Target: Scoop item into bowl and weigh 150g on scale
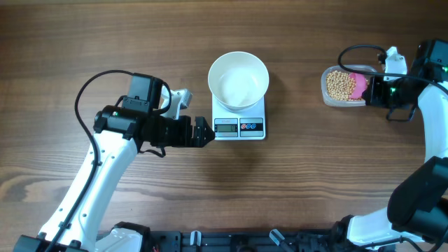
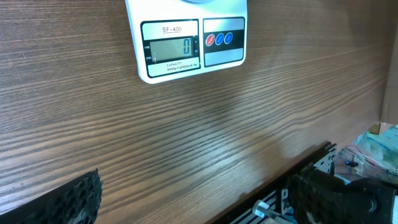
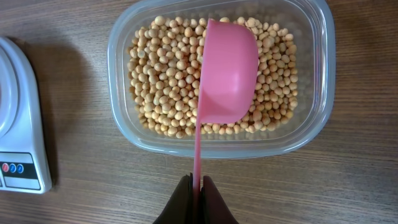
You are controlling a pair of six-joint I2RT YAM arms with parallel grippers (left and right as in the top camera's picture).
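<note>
One wooden worktop (image 1: 315,182) is seen from above, with everything set out on it. Two arms are placed at its ends, the left arm (image 1: 105,161) reaching in from the lower left and the right arm (image 1: 427,140) from the right edge.

Near the middle, the scale (image 1: 239,127) is laid flat, with its display and buttons turned toward the arms' side. The bowl (image 1: 239,82) is stood upright on the scale's platform, so that most of the platform is covered; only plain white is shown inside it. Well apart from both, to the right, a clear plastic container (image 3: 314,74) is set on the wood.

A pink scoop (image 3: 229,74) is held over the container, its cup lying above the contents and its thin handle (image 3: 198,149) running back to the right claw (image 3: 198,186). That claw is pinched narrow on the end of the handle. The left claw (image 1: 204,132) is spread wide and holds nothing; it is poised just beside the scale's front left corner, apart from it.

The beans (image 3: 161,81) are all found in the container, where they are spread in a shallow layer. On the scale's display (image 2: 171,48), a zero is read in the left wrist view.
</note>
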